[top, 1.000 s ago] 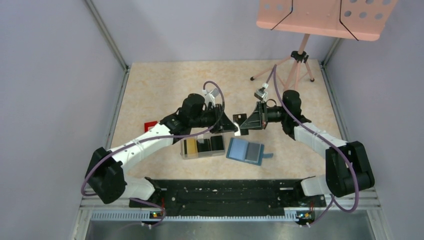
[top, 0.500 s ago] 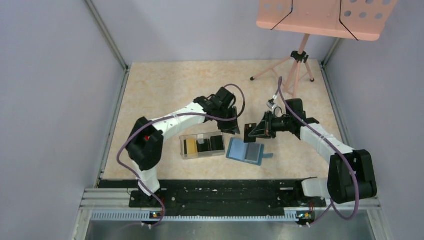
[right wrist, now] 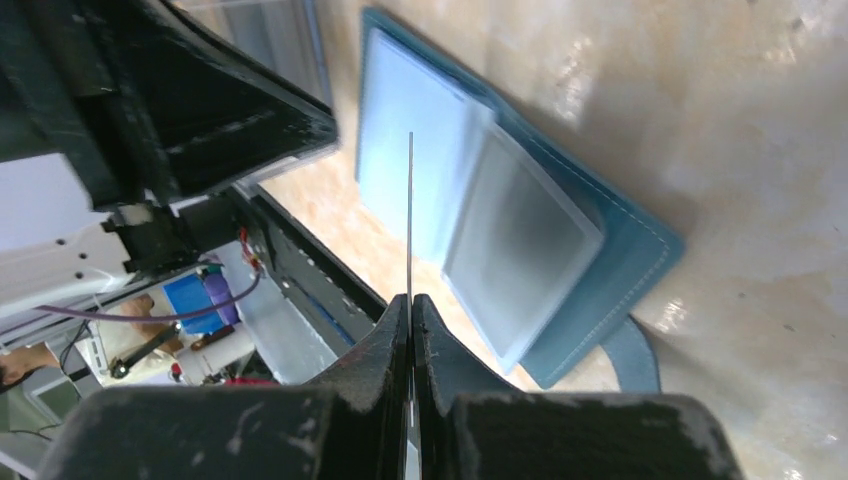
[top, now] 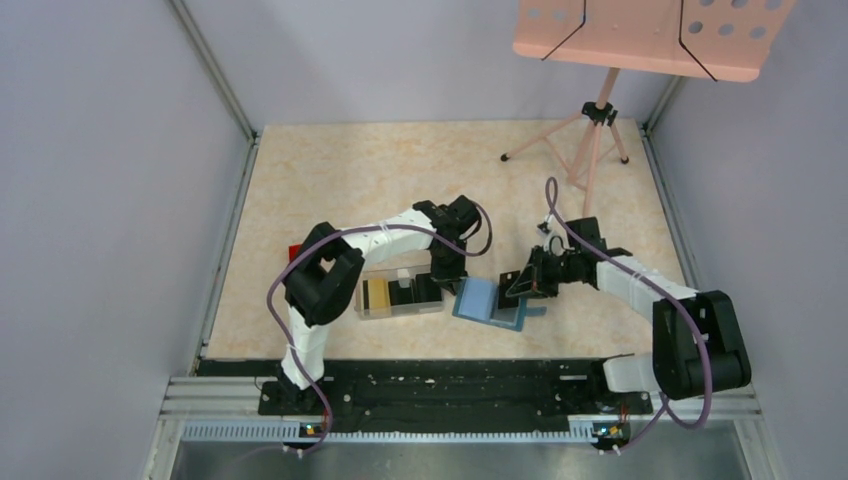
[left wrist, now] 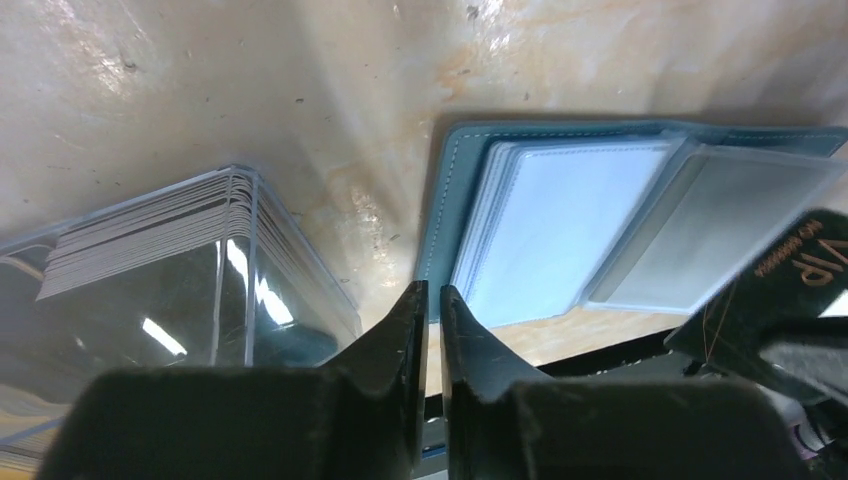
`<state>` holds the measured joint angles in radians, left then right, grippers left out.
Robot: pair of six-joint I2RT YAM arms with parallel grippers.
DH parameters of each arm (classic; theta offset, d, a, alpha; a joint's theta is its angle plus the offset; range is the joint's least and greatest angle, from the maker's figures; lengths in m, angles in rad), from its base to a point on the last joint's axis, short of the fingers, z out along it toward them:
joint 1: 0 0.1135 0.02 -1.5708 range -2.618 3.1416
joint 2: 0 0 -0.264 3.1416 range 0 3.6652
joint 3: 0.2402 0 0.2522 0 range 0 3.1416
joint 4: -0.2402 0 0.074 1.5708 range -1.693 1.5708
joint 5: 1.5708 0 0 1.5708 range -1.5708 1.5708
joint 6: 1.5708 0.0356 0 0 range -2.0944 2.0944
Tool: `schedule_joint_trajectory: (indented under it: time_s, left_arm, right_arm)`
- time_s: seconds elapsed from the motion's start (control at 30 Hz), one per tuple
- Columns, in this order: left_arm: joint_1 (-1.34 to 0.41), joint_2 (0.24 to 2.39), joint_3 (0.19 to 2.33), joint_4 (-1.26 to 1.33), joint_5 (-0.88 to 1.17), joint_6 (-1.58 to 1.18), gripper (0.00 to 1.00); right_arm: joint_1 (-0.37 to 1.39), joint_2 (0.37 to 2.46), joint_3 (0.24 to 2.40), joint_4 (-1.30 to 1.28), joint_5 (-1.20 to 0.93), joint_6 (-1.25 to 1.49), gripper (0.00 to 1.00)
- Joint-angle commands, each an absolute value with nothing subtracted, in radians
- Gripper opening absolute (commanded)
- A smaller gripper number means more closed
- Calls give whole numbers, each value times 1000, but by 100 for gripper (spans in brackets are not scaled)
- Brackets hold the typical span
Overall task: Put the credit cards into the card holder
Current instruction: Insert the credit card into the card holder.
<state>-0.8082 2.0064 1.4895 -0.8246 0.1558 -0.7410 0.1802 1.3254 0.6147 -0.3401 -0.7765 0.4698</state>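
The beige marbled tabletop [top: 350, 170] carries a pink perforated metal music stand [top: 650, 35] on a tripod at its far right corner. The white-and-black left arm [top: 370, 235] and right arm [top: 630, 280] both reach in toward the middle of the near edge.

There a clear plastic rectangular box [top: 400, 295] lies, holding gold-yellow and black plastic credit cards [top: 376, 295] packed on edge. The left wrist view also shows a pale grey-white stack in it.

Just right of the box, the teal-blue book-style card holder [top: 478, 298] lies open, pale blue pockets up, its strap tab toward the right edge.

The left gripper [left wrist: 432, 295] hangs between box and holder, its jaws a narrow crack apart and holding nothing.

The right gripper [right wrist: 410, 305] is clamped tight on a thin black card with gold lettering [left wrist: 800, 270], edge-on over the holder's pockets. Whether the card touches them cannot be told.

A small red object [top: 294, 250] shows near the left edge, partly behind the left arm.
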Motion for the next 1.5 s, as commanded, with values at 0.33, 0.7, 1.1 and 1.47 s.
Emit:
schedule_joint_trajectory:
  time_s: [0.33, 0.7, 1.1, 1.47]
  left_arm:
    - [-837, 2063, 1467, -846, 222, -809, 0]
    - [-847, 2066, 1451, -816, 261, -836, 0]
    - [-847, 2062, 1414, -779, 284, -848, 0]
    - [-848, 2077, 1431, -819, 258, -834, 2]
  right_arm:
    - [178, 1436, 526, -189, -795, 437, 0]
    - [200, 1525, 530, -58, -868, 467, 0]
    - [240, 1618, 546, 102, -985, 503, 0]
    - [251, 1682, 554, 95, -994, 511, 0]
